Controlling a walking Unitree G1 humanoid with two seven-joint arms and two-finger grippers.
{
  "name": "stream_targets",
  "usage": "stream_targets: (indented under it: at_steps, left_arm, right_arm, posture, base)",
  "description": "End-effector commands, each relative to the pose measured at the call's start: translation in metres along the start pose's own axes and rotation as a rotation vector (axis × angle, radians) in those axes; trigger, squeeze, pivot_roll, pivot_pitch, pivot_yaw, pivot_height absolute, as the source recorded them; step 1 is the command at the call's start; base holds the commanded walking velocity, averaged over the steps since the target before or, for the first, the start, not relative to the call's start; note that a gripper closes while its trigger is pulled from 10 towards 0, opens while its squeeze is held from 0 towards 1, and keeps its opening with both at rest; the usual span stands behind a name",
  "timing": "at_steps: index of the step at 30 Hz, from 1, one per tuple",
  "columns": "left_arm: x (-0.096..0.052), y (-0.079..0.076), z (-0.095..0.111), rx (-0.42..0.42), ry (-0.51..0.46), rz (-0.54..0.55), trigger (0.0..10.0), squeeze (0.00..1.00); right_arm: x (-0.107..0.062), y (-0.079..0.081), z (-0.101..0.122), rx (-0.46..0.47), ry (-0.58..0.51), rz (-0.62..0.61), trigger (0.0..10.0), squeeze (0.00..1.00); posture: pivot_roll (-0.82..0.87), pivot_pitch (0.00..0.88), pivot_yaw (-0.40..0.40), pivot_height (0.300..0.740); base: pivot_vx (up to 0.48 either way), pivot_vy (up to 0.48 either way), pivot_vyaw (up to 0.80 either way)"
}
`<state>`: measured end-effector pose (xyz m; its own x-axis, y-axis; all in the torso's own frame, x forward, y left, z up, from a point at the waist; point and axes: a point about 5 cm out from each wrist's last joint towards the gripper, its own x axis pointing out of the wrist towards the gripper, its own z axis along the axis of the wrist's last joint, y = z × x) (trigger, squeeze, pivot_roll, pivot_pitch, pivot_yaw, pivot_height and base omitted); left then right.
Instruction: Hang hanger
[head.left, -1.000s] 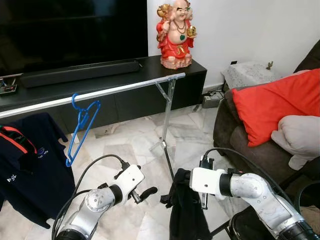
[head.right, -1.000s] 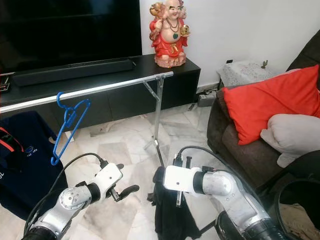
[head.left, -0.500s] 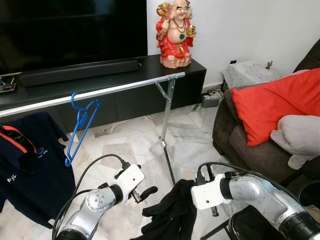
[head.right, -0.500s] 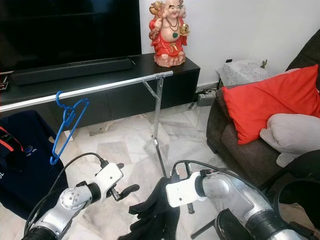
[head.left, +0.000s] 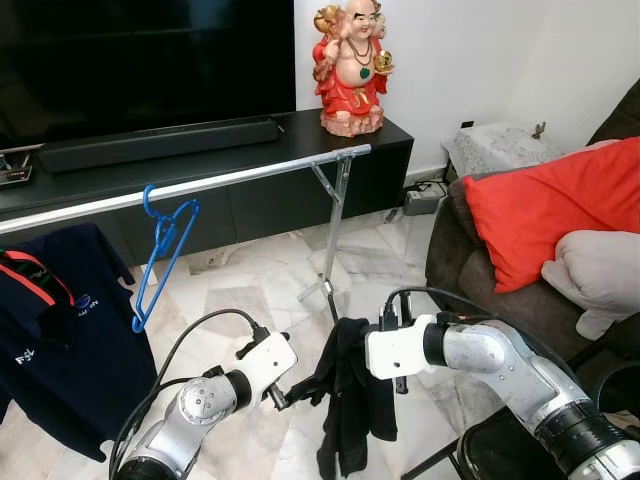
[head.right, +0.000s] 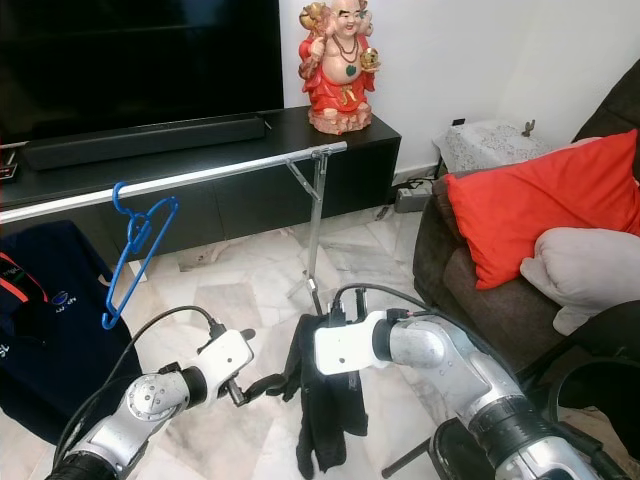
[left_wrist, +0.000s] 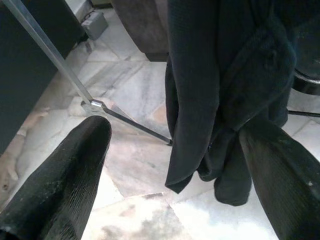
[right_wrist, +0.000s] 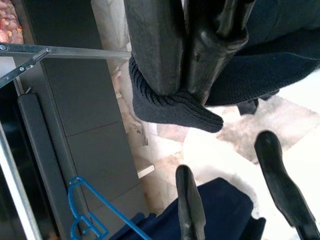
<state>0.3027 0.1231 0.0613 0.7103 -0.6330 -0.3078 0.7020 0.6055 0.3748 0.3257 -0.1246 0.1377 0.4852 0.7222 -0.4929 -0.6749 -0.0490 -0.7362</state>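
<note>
Currently a dark garment (head.left: 350, 390) is held clenched in the right gripper (head.left: 382, 352), with the spread-fingered left gripper (head.left: 283, 392) reaching beside it, while the blue hanger (head.left: 160, 262) hangs well apart on the rail (head.left: 230, 181), probably to be fetched next.

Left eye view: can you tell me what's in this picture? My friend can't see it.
The robot's right claw holds up a dark garment over the marble floor, while the open left claw reaches toward it. Behind them, a blue hanger hangs on a silver clothes rail next to a navy shirt.
</note>
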Motion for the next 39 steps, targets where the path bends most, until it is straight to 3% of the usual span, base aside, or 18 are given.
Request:
stream_targets:
  at_steps: [1, 16, 34, 39]
  left_arm:
    - [0.002, 0.003, 0.003, 0.028, -0.006, 0.009, 10.0, 0.00]
    - [0.007, 0.011, 0.000, 0.061, 0.029, 0.108, 10.0, 0.00]
    - [0.009, 0.004, -0.007, 0.106, 0.064, 0.070, 10.0, 0.00]
    - [0.009, 0.007, -0.007, 0.130, 0.074, 0.118, 10.0, 0.00]
  right_arm:
    - [-0.003, -0.018, 0.012, -0.023, -0.054, -0.056, 10.0, 0.00]
    - [-0.006, -0.031, 0.027, -0.008, -0.125, -0.097, 10.0, 0.00]
    - [-0.005, -0.037, 0.037, 0.030, -0.154, -0.115, 10.0, 0.00]
    - [-0.005, -0.037, 0.041, 0.037, -0.169, -0.116, 10.0, 0.00]
  posture:
    - [0.02, 0.062, 0.014, 0.740]
    - [0.01, 0.064, 0.011, 0.740]
    - [0.01, 0.064, 0.009, 0.740]
    - [0.01, 0.062, 0.009, 0.740]
  base:
    - [0.000, 0.000, 0.00]
    - [0.000, 0.000, 0.00]
    - [0.000, 0.000, 0.00]
    - [0.000, 0.000, 0.00]
